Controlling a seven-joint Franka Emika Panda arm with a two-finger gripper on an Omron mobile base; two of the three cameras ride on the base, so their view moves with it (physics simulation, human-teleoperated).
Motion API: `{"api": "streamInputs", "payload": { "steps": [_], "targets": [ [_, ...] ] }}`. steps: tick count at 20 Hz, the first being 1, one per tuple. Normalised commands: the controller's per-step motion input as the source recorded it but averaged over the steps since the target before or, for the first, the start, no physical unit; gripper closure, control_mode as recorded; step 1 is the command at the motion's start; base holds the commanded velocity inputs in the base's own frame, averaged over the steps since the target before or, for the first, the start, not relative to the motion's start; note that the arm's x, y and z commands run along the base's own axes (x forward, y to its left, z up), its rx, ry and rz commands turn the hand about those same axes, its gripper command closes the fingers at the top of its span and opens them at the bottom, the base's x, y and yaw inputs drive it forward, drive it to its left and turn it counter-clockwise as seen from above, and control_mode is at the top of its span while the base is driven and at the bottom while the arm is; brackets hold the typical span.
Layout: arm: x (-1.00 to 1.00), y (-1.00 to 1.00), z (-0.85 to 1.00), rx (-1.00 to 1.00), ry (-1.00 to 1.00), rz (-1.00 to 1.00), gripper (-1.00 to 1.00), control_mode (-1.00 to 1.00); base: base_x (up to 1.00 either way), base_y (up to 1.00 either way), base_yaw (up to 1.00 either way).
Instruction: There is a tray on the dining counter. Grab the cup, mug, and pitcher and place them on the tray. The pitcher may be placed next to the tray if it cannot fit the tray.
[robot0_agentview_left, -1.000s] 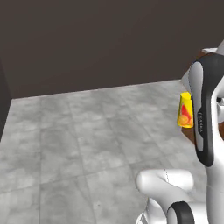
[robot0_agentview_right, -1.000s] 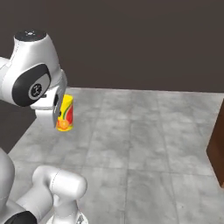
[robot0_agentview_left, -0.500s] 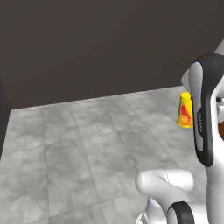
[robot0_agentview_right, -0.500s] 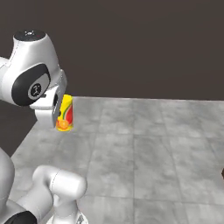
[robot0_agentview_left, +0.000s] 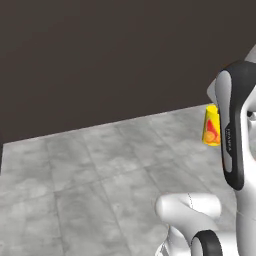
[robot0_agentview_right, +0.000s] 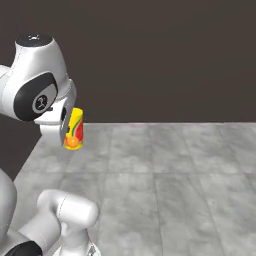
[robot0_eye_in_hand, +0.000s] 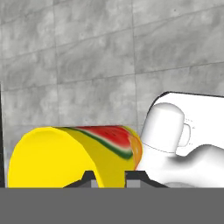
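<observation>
While the arm is raised, the end effector (robot0_eye_in_hand: 107, 176) is clamped narrow on the cup (robot0_agentview_right: 74, 129), gripping its rim wall, cup carried in the air above the grey tiled floor (robot0_agentview_right: 165, 175). From the right base camera the cup sits at 9 o'clock, just beside the white wrist. Dark wall (robot0_agentview_left: 100, 60) edges the floor at 12 o'clock; open floor all around. Fingertips look partly cut off.

No lettering can be read; the cup (robot0_eye_in_hand: 74, 153) bears only a fruit print.

Grey tiled floor (robot0_agentview_left: 100, 170), dark plain wall (robot0_agentview_left: 110, 60) behind
</observation>
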Motion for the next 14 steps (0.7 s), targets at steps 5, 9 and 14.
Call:
{"api": "streamInputs", "payload": {
  "steps": [5,9,14],
  "targets": [
    [0.0,0.0,0.0,0.0,0.0,0.0,1.0,1.0,1.0,0.67,-0.28],
    [0.0,0.0,0.0,0.0,0.0,0.0,1.0,1.0,1.0,0.72,-0.43],
    [0.0,0.0,0.0,0.0,0.0,0.0,1.0,1.0,1.0,0.76,-0.55]
  ]
}}
